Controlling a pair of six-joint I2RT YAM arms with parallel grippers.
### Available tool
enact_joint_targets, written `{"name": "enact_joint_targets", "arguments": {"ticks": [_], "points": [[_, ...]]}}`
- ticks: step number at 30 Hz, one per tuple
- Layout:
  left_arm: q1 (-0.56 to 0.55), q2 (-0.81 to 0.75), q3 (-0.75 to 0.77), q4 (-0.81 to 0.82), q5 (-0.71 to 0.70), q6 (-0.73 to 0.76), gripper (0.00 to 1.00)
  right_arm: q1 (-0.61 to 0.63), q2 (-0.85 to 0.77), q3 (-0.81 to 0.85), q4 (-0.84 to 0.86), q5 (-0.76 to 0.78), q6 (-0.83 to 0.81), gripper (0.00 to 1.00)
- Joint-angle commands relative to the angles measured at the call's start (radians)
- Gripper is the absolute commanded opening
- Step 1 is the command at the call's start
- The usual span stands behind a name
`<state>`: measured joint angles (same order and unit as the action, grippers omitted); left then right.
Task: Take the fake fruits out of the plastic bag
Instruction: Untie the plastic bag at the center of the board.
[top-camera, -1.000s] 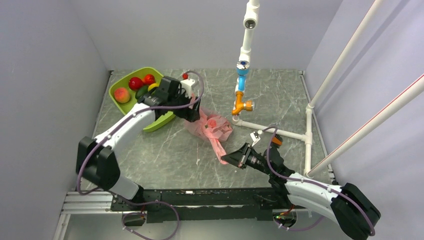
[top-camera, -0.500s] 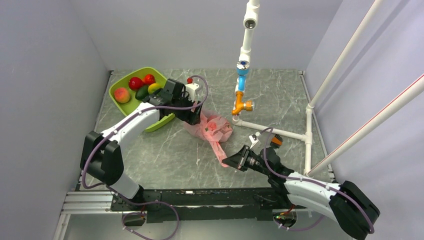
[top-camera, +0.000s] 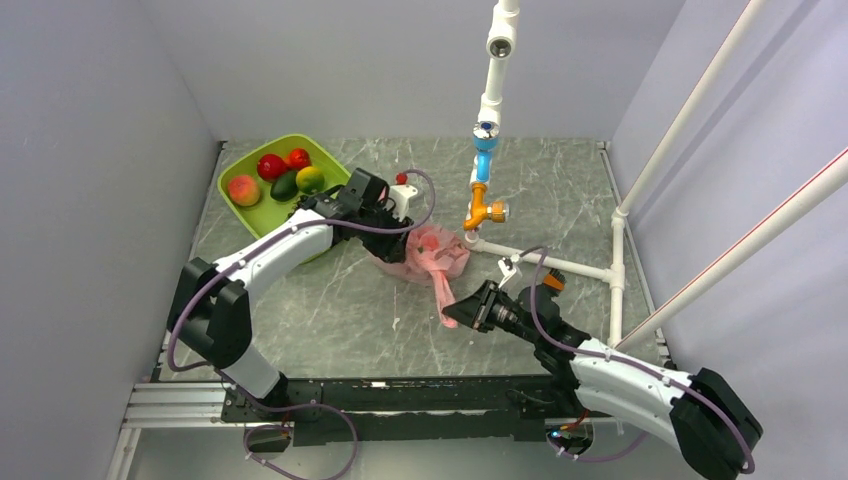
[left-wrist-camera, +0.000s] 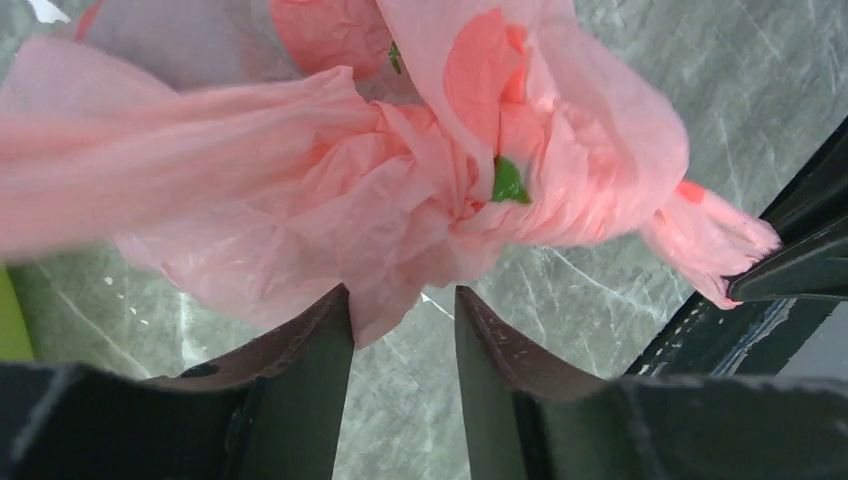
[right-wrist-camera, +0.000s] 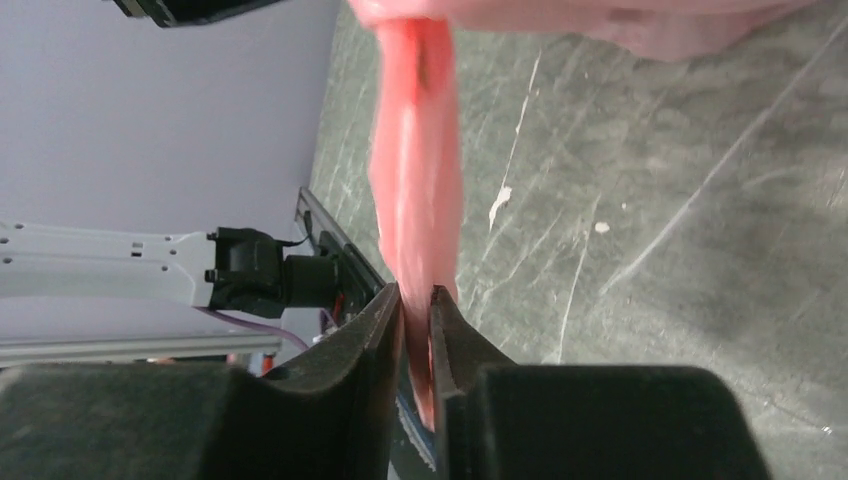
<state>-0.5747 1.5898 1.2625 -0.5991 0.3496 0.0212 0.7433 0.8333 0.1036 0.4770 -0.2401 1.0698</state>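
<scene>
Left arm (top-camera: 285, 245) farther right, fingers (left-wrist-camera: 300, 400) at plastic bag (top-camera: 430, 262).

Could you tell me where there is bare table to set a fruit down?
Free: the table near the front, between the left arm and the right gripper, and the far-right patch beyond the white pipe frame. Crowded: around the plastic bag, with the left gripper at it, and the green tray.
</scene>
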Motion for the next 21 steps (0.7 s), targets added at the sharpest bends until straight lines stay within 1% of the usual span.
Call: {"name": "enact_joint_targets", "arguments": {"ticks": [1, 4, 6, 7, 8, 10, 11, 12, 13, 14, 18, 21], "points": [[-0.023, -0.02, 0.012, -0.006, -0.033, 0.028, 0.39, 0.004, -0.032, 0.097, -0.14, 0.06, -0.114, 0.23], [-0.023, -0.063, -0.01, 0.026, -0.042, 0.029, 0.2, 0.005, -0.064, 0.138, -0.246, 0.101, -0.173, 0.31], [-0.024, -0.095, -0.033, 0.054, -0.049, 0.023, 0.02, 0.006, -0.096, 0.154, -0.301, 0.13, -0.207, 0.38], [-0.023, -0.108, -0.043, 0.067, -0.052, 0.02, 0.0, 0.005, -0.113, 0.166, -0.338, 0.153, -0.221, 0.43], [-0.024, -0.125, -0.054, 0.079, -0.051, 0.017, 0.0, 0.005, -0.133, 0.18, -0.376, 0.181, -0.231, 0.47], [-0.026, -0.146, -0.072, 0.1, -0.041, 0.017, 0.0, 0.005, -0.179, 0.203, -0.453, 0.233, -0.25, 0.6], [-0.027, -0.156, -0.081, 0.111, -0.028, 0.02, 0.0, 0.004, -0.204, 0.216, -0.494, 0.272, -0.255, 0.65], [-0.029, -0.164, -0.091, 0.12, -0.013, 0.026, 0.0, 0.003, -0.238, 0.229, -0.55, 0.331, -0.26, 0.73], [-0.032, -0.168, -0.094, 0.123, 0.01, 0.034, 0.0, 0.003, -0.26, 0.243, -0.583, 0.37, -0.268, 0.78], [-0.036, -0.171, -0.095, 0.124, 0.028, 0.04, 0.0, 0.004, -0.279, 0.256, -0.606, 0.4, -0.279, 0.82], [-0.067, -0.171, -0.091, 0.113, 0.05, 0.061, 0.0, 0.001, -0.301, 0.331, -0.649, 0.449, -0.363, 0.83], [-0.088, -0.164, -0.088, 0.092, 0.054, 0.075, 0.0, 0.001, -0.293, 0.382, -0.635, 0.418, -0.449, 0.82]]}}
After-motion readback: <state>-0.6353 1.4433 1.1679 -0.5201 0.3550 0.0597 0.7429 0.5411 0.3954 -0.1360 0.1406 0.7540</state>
